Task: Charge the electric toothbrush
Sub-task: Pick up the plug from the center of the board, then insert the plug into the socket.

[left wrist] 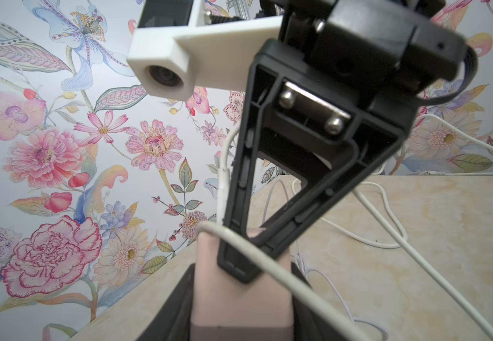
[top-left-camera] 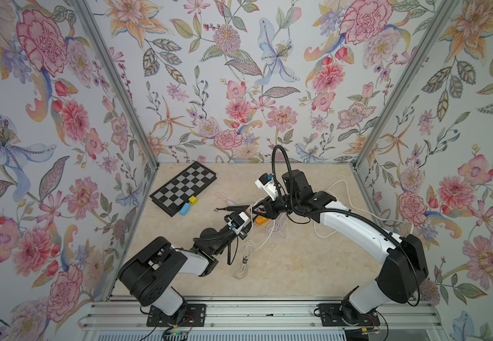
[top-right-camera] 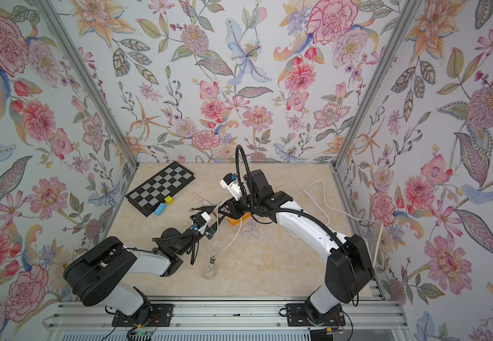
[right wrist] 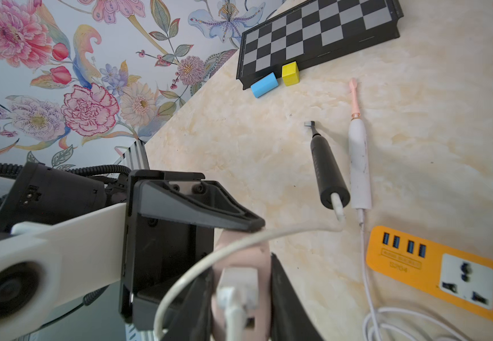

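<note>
A black electric toothbrush [right wrist: 329, 165] lies on the marble table with a white cable [right wrist: 283, 230] plugged into its base. Beside it lies a white toothbrush with a pink head [right wrist: 358, 165], also cabled. The black one's cable ends in a white USB plug [right wrist: 236, 290] seated in a pink charger adapter [right wrist: 257, 254]. My right gripper [right wrist: 240, 262] is shut on that adapter. My left gripper [left wrist: 239, 295] grips the same pink adapter [left wrist: 227, 301] from the opposite side, and the cable drapes across it. Both arms meet mid-table just left of the orange power strip [top-left-camera: 260, 220].
The orange power strip [right wrist: 434, 265] has several USB ports and a socket. A chessboard [top-left-camera: 184, 187] lies at the back left with a blue block [top-left-camera: 185, 209] and a yellow block [top-left-camera: 193, 200] at its edge. Coiled white cables [top-left-camera: 246, 257] lie between the arms.
</note>
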Controlling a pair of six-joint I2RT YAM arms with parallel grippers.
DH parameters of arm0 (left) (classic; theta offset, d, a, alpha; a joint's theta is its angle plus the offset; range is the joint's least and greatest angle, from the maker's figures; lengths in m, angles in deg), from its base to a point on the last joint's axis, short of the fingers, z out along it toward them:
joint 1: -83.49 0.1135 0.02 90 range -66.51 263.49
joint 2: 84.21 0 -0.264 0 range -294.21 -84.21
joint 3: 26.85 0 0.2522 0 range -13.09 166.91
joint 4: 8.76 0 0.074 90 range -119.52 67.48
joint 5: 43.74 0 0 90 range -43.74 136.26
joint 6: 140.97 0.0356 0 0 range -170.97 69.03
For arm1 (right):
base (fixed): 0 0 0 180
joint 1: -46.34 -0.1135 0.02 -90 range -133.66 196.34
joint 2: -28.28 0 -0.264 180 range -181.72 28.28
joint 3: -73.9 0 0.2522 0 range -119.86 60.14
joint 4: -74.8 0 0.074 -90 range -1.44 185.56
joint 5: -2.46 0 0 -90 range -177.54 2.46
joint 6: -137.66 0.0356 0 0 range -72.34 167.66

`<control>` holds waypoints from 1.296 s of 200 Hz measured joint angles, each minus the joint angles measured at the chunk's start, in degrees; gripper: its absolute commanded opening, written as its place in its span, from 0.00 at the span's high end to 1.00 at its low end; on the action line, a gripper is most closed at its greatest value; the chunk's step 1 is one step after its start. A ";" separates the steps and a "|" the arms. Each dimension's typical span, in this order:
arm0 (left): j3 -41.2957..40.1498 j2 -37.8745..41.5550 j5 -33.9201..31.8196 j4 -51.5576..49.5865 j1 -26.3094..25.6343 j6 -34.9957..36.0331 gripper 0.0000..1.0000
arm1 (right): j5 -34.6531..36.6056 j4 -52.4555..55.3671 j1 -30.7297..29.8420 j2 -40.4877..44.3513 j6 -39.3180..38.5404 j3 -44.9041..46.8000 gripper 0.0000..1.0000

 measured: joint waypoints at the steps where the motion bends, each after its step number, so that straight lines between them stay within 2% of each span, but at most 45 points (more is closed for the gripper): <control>1: 0.02 0.00 0.04 0.07 0.00 -0.11 0.24 | 0.04 0.09 -0.04 -0.04 0.04 0.00 0.90; 16: 0.52 0.00 0.42 1.73 0.13 -1.40 0.06 | 1.49 0.83 -0.74 -0.11 0.09 0.02 0.92; 30: 0.35 -0.13 0.37 3.10 0.85 -3.08 0.02 | 4.42 2.10 -1.18 -0.09 0.52 -0.04 0.91; 71: -4.79 -2.58 0.94 3.82 6.36 -10.73 0.01 | 14.73 13.18 -1.25 -0.94 0.61 -1.22 0.89; 117: -6.58 -3.30 1.40 3.89 6.51 -13.09 0.01 | 23.56 23.74 -1.42 -4.17 0.63 -2.05 0.90; 150: -6.58 -3.63 0.92 3.91 6.51 -12.74 0.01 | 34.58 30.27 -3.32 -4.96 0.31 -7.80 0.89; 188: -6.54 -2.86 -1.99 3.78 6.78 -11.87 0.01 | 43.12 32.89 -5.64 -6.10 -2.95 -15.37 0.89; 230: -2.84 1.07 -7.41 -1.51 6.84 -11.96 0.01 | 52.19 35.08 -7.89 -4.63 -5.62 -14.93 0.89; 259: -2.75 1.33 -8.37 -1.46 6.88 -13.53 0.01 | 50.10 29.53 -7.45 -1.03 -10.19 -12.74 0.91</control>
